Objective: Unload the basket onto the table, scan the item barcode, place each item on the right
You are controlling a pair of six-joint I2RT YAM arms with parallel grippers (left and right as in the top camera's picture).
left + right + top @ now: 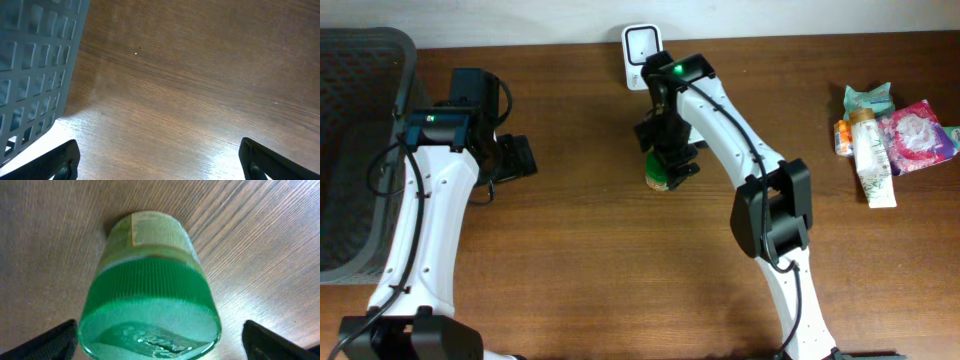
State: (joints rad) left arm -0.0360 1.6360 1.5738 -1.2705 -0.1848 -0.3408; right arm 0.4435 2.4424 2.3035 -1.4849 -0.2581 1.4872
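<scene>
Green ribbed-cap cylindrical jar (150,295) on woodgrain table (272,237).

Between the fingers of the right claw (162,340) is a jar (150,255) with a green plastic cap (150,305). The cap's side is finely ribbed and its top is smooth and glossy. The label (152,230) on the jar's wall looks like pale, matt paper. Under the claw, the worktop (45,230) is brown wood with clear grain and a soft sheen. Left of the left claw (160,160) is a basket (35,60) of grey, matt plastic lattice. That claw's 2 fingers (57,160) look matt black.
</scene>
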